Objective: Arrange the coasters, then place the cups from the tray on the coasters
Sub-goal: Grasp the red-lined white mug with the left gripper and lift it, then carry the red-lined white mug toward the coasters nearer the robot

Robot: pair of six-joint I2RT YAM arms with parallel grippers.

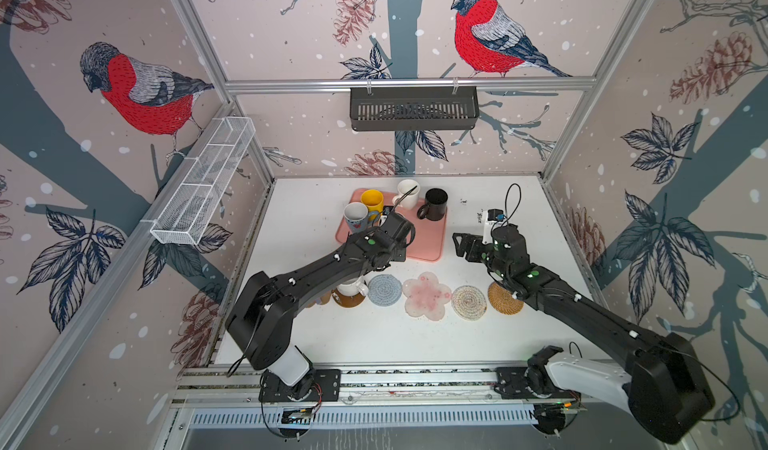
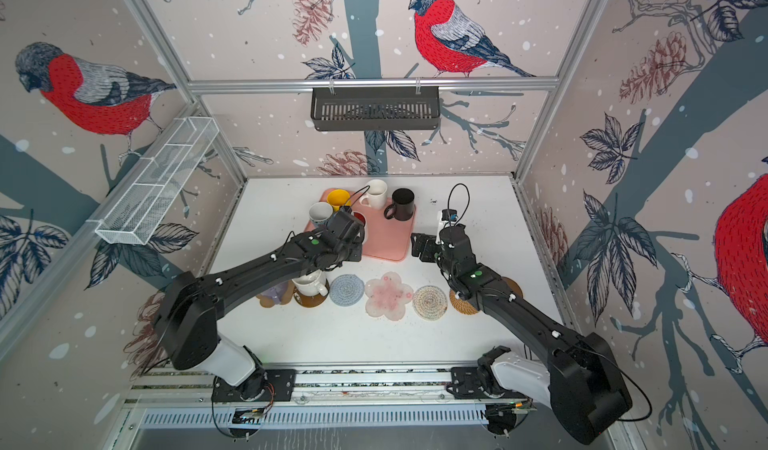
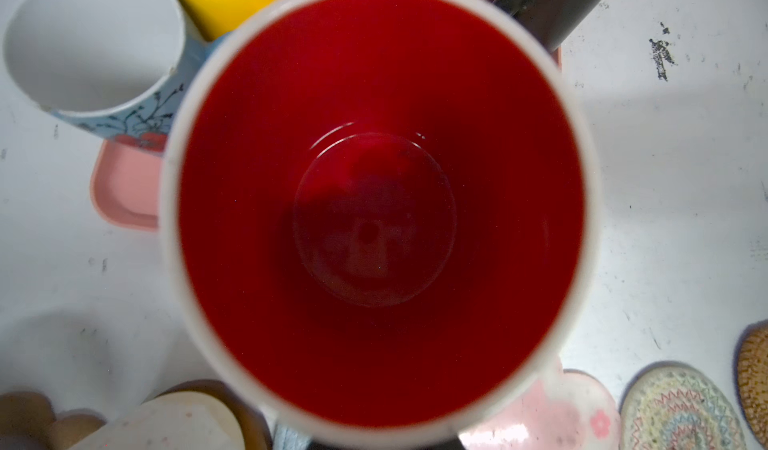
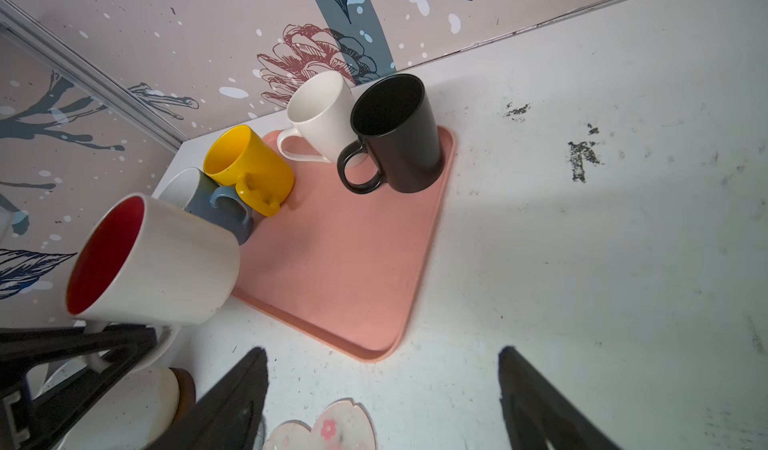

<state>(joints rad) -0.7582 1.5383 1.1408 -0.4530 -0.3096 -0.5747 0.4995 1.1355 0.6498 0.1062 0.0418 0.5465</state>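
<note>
**Top views:** left arm [image 1: 316,269] reaches over the near-left corner of the flat salmon-pink rectangular tray [image 1: 428,246]. The white mug with red inside [image 2: 360,219] peeks out beside the wrist.
- On the tray: yellow mug [image 1: 371,200], plain white mug [image 1: 408,191], black mug [image 1: 436,202], white mug with blue handle [image 1: 356,216].
- Right gripper [image 1: 457,246] hovers just right of the tray, jaws spread wide and holding nothing.
- Coaster row nearer the arm bases: grey-blue crochet coaster [image 1: 384,290], pink-white flower coaster [image 1: 427,296], cream rope coaster [image 1: 469,302], golden rattan coaster [image 1: 503,298]. All four are bare; the rattan one is partly under the right arm.
- Speckled white mug [image 1: 352,288] sits on a glossy brown disc coaster [image 1: 349,301].
- Pale lavender mug [image 2: 276,292] stands beside it on a tan flower-shaped coaster [image 2: 262,301], mostly under the left arm.

**Left wrist:** the red interior fills the frame, with the camera looking straight down into the rim. Tray corner, neighbouring mugs and coaster row show around the edges.

**Right wrist:** left gripper [image 4: 95,348] is clamped tight on the handle of the red-inside mug at the tray's near-left edge. The mug is lifted off the surface. Right fingers [image 4: 245,389] stand well apart, with the table showing between them.
</note>
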